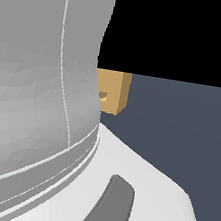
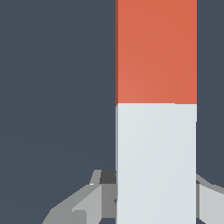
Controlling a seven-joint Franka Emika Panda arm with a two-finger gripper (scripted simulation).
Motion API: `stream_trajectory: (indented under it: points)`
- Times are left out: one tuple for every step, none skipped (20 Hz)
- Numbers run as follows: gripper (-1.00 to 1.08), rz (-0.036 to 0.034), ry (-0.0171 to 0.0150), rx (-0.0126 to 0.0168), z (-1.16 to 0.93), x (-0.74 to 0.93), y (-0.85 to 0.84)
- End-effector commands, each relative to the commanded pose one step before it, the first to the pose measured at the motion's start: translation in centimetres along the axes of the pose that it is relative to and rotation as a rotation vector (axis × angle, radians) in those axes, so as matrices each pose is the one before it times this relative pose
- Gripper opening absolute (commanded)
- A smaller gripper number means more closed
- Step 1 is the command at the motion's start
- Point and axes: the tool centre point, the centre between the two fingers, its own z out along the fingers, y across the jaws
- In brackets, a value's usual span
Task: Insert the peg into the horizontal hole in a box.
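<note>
Peg [image 2: 156, 52] outside box [image 1: 113, 90].

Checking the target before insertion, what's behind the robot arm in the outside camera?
Part of the tan box with its hole peeks past the arm. The remainder is hidden.

Slate-blue floor [image 1: 181, 124], black backdrop [image 1: 180, 32]
</note>
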Motion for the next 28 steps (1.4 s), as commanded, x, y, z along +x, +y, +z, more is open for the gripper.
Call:
stream_trajectory:
  points:
    - [-1.0,-0.00561,0.0006,-0.00249,-0.303,1.336,-0.615]
    - [-1.0,-0.00218,0.00001,0.0,-0.095,0.644,-0.362]
    - [-1.0,-0.00239,0.00001,0.0,-0.106,0.715,-0.402]
    - [-1.0,-0.00263,0.00001,0.0,-0.117,0.786,-0.442]
    - [-1.0,-0.00289,0.00001,0.0,-0.127,0.858,-0.481]
    - [-1.0,-0.00309,0.00001,-0.00001,-0.137,0.924,-0.518]
    - [-1.0,-0.00331,0.00001,-0.00001,-0.147,0.989,-0.553]
    - [-1.0,-0.00349,0.00001,-0.00001,-0.155,1.049,-0.585]
    - [-1.0,-0.00369,0.00001,-0.00001,-0.164,1.106,-0.615]
    - [-1.0,-0.00381,0.00001,-0.00001,-0.172,1.157,-0.643]
    - [-1.0,-0.004,0.0,-0.00001,-0.179,1.208,-0.668]
    - [-1.0,-0.00411,0.0,-0.00001,-0.184,1.243,-0.684]
    - [-1.0,-0.00406,0.0,-0.00001,-0.184,1.239,-0.68]
    - [-1.0,-0.00403,-0.00001,-0.00001,-0.183,1.234,-0.674]
    - [-1.0,-0.00403,-0.00001,-0.00002,-0.182,1.229,-0.667]
    - [-1.0,-0.00397,-0.00002,-0.00002,-0.181,1.22,-0.659]
    - [-1.0,-0.00391,-0.00002,-0.00002,-0.18,1.21,-0.651]
    - [-1.0,-0.00388,-0.00003,-0.00002,-0.178,1.201,-0.641]
    - [-1.0,-0.00378,-0.00003,-0.00002,-0.176,1.185,-0.629]
    - [-1.0,-0.00375,-0.00004,-0.00002,-0.174,1.17,-0.616]
    - [-1.0,-0.00362,-0.00004,-0.00002,-0.17,1.143,-0.598]
    - [-1.0,-0.00352,-0.00004,-0.00002,-0.165,1.109,-0.575]
    - [-1.0,-0.00331,-0.00004,-0.00002,-0.157,1.055,-0.542]
    - [-1.0,-0.00309,-0.00004,-0.00002,-0.148,0.991,-0.504]
    - [-1.0,-0.00289,-0.00003,-0.00002,-0.138,0.928,-0.467]
    - [-1.0,-0.00267,-0.00003,-0.00002,-0.129,0.864,-0.43]
    - [-1.0,-0.00249,-0.00003,-0.00001,-0.119,0.802,-0.394]
    - [-1.0,-0.00224,-0.00002,-0.00001,-0.11,0.737,-0.358]
